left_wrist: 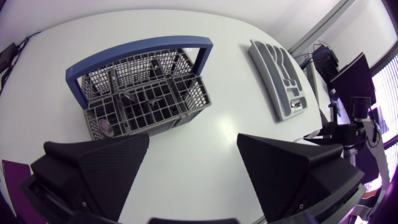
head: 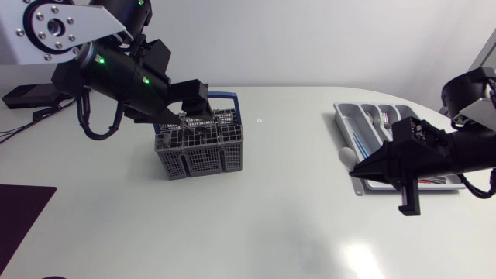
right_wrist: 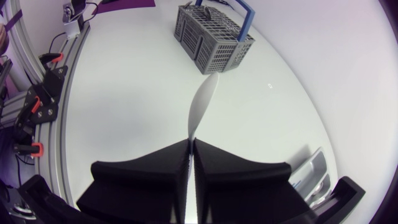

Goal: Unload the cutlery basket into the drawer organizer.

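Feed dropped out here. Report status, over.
Left gripper open above basket. Right gripper shut on white utensil beside organizer. No obstruction seen.

The table [head: 279,209] is white and glossy, with a rounded edge. A grey basket [head: 200,151] with a blue handle stands upright on its left half. A grey organizer [head: 349,122] lies flat on the right side, well apart from the basket. A dark purple mat [head: 19,217] covers the near left corner.
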You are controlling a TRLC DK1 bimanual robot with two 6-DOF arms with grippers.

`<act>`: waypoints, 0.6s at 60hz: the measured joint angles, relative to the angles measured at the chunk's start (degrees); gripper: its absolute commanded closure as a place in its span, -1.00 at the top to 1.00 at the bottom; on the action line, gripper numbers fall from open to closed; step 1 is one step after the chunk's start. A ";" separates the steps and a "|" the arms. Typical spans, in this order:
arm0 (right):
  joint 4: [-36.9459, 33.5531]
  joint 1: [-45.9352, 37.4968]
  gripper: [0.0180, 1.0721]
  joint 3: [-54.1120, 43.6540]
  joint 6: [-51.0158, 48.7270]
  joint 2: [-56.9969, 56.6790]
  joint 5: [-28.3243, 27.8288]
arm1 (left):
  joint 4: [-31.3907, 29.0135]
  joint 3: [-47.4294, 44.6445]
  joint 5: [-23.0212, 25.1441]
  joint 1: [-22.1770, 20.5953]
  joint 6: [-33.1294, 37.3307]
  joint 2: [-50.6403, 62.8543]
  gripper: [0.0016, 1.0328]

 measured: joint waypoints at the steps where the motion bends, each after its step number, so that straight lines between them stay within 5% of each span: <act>1: -0.09 -0.63 -0.89 0.00 -0.76 0.02 0.11 | 0.00 0.00 -0.42 -0.09 0.00 0.00 0.92; 21: -0.74 -18.53 -0.89 3.61 -17.97 7.39 5.05 | -1.49 0.52 -6.29 -0.81 0.07 0.63 0.92; 36: 7.78 -25.97 -0.89 7.19 -24.74 15.82 9.75 | -1.55 0.52 -10.19 -0.76 0.09 1.27 0.92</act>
